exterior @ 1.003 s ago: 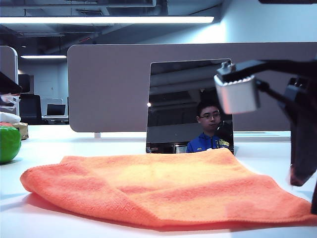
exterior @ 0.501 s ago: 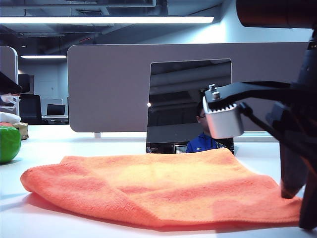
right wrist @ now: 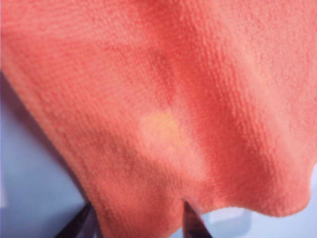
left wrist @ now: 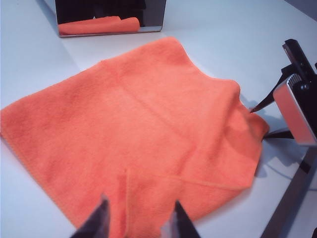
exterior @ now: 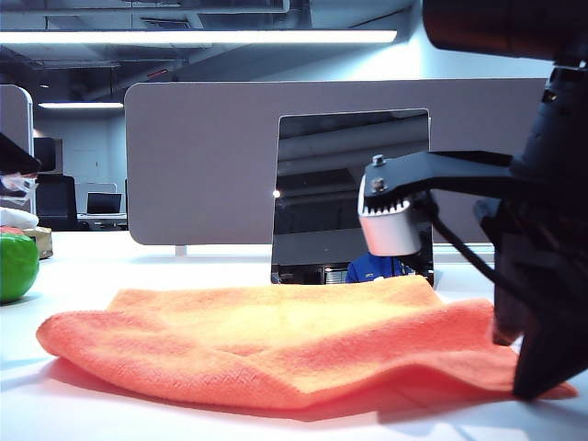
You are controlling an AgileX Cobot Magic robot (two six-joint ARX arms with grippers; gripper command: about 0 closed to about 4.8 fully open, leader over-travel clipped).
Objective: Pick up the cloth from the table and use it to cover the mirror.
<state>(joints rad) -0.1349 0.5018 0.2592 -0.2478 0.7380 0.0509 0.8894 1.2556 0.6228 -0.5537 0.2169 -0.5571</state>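
Fingers [exterior: 537, 363] of the right gripper [exterior: 524, 354] come down dark and blurred at the near right corner of the cloth [exterior: 276, 344] in the exterior view, their tips at the fabric's edge; whether they have closed on it cannot be told from here. Just beside them, toward the middle, the arm's silvery camera block [exterior: 390, 225] hangs in front of the mirror [exterior: 322, 184] and hides part of its lower right face. Beyond the fingers the cloth lies rumpled across the table [exterior: 92, 404], its far edge close to the mirror's base. Behind the mirror stands a grey-brown partition panel [exterior: 202, 165], and far off to the other side sits a green round object [exterior: 16, 266].

From the left wrist, the left gripper [left wrist: 138, 220] hovers with its two fingers [left wrist: 96, 223] parted over the nearest edge of the cloth, nothing between them. Past them the cloth spreads flat, with a raised fold at the corner where the right arm's tips meet it. Farther on stands the mirror, reflecting an orange strip.

From the right wrist, the right gripper's two dark fingertips [right wrist: 190, 223] stand apart with the cloth's hem lying between and over them. White table shows on either side of the fabric. A firm hold cannot be told.
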